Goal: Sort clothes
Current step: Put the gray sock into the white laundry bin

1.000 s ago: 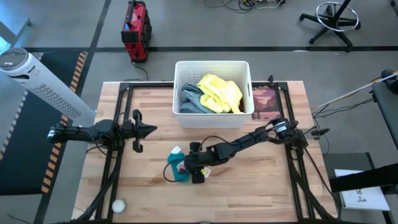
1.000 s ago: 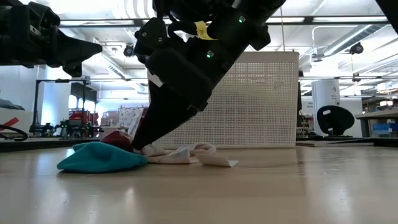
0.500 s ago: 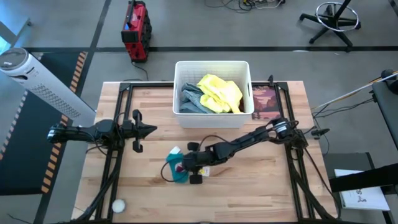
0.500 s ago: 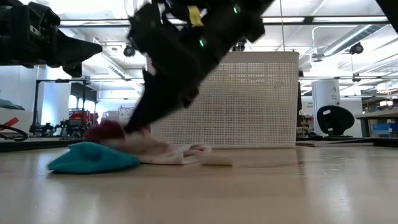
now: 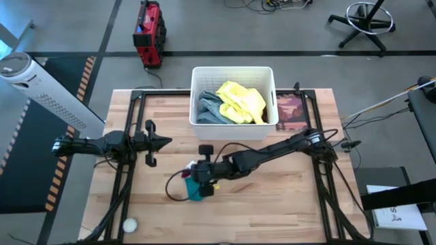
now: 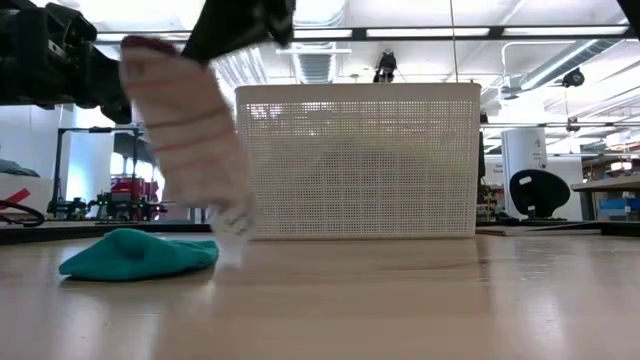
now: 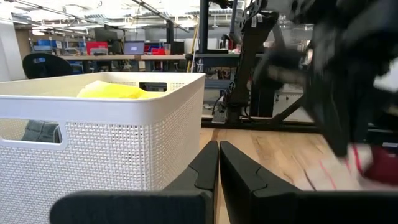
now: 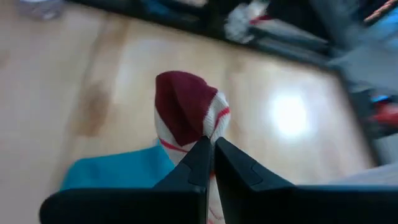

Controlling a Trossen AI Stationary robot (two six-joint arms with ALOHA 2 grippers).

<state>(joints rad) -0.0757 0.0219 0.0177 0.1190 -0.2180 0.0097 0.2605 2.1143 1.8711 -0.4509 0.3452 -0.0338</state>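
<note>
My right gripper (image 5: 198,174) is shut on a pale sock with red stripes and a maroon end (image 6: 190,120), raised above the middle of the table. A teal garment (image 6: 135,255) lies flat on the wood below it, and shows in the right wrist view (image 8: 118,173) too. A white basket (image 5: 232,69) at the far middle holds neon yellow (image 5: 240,101) and blue-grey (image 5: 212,109) clothes. My left gripper (image 5: 168,141) waits shut at the table's left, touching nothing. My right gripper pinches the sock between its two fingers just beside the maroon end (image 8: 200,129), where the cloth bunches. The fingers come from above, slanting down. The sock hangs below them, its pale lower end (image 6: 232,222) close to the table near the teal garment.
A pink-brown camouflage-patterned piece (image 5: 291,112) lies flat right of the basket. A white ball (image 5: 129,224) sits near the front left corner. Dark frame rails (image 5: 126,190) run along both sides of the table. Bare wood lies in front of the basket on the right.
My right gripper has shut on the striped sock, then risen and moved toward the table's left. The sock has come up off the table and now hangs. The teal garment has slid a little to the left and stays on the wood.
</note>
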